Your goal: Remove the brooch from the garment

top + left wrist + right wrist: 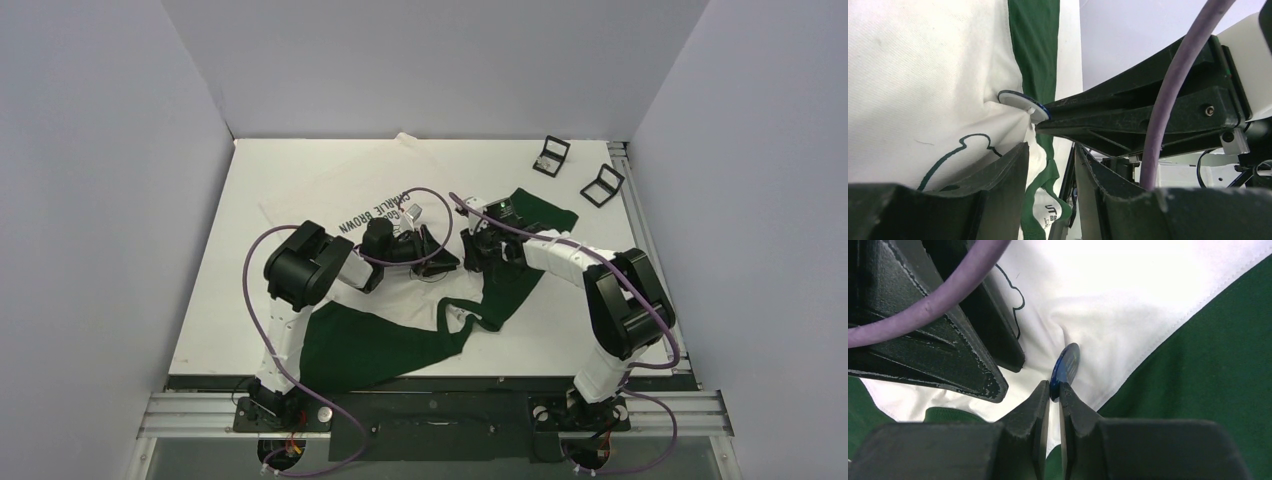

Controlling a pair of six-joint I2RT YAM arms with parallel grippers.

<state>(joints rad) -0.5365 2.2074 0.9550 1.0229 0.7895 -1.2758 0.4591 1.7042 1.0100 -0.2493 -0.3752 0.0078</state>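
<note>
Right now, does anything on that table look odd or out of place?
Yes. The brooch stands on edge instead of lying flat, its rim pinched in the right claw, and the garment puckers around it. The garment otherwise lies mostly spread out.

The garment [1148, 290] is matt cloth, the brooch [1066, 366] glossy.

White garment [330, 200] with dark green sleeves and trim, black lettering and a thin dark outline drawing. Brooch [1066, 365]: a dark blue disc with a pale underside. Black left gripper [1051, 147] and right gripper [1054, 390], purple cable [923, 307], white table [500, 165].
</note>
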